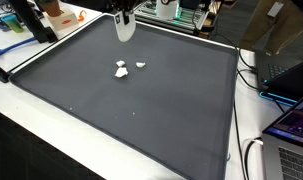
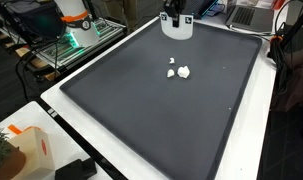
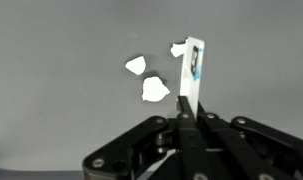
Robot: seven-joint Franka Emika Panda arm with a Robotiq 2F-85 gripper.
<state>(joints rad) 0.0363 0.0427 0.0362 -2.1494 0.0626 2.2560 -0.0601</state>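
The jaws are pressed shut on a thin white slip (image 3: 195,68). In the wrist view it stands up from between them as a narrow, flat, stiff-looking strip. It has a squared end and a small blue-green mark near that end. In both exterior views the same slip (image 1: 124,27) (image 2: 177,26) looks broader and pale. It hangs below the jaws over the far edge of a dark grey mat (image 1: 141,115) (image 2: 161,125).

The mat is matte and smooth, a large rectangle with a thin raised border. It covers most of a white bench (image 1: 21,118) (image 2: 253,140).

Out on the mat, well apart from the slip, lie small white scraps (image 3: 154,90) with ragged, angular outlines. The wrist view shows three, one roughly triangular (image 3: 136,66) and one partly hidden behind the slip (image 3: 177,49). In both exterior views they read as a loose cluster (image 1: 122,70) (image 2: 184,71) near the middle, a little toward the far side. They lie close together, but do not touch.
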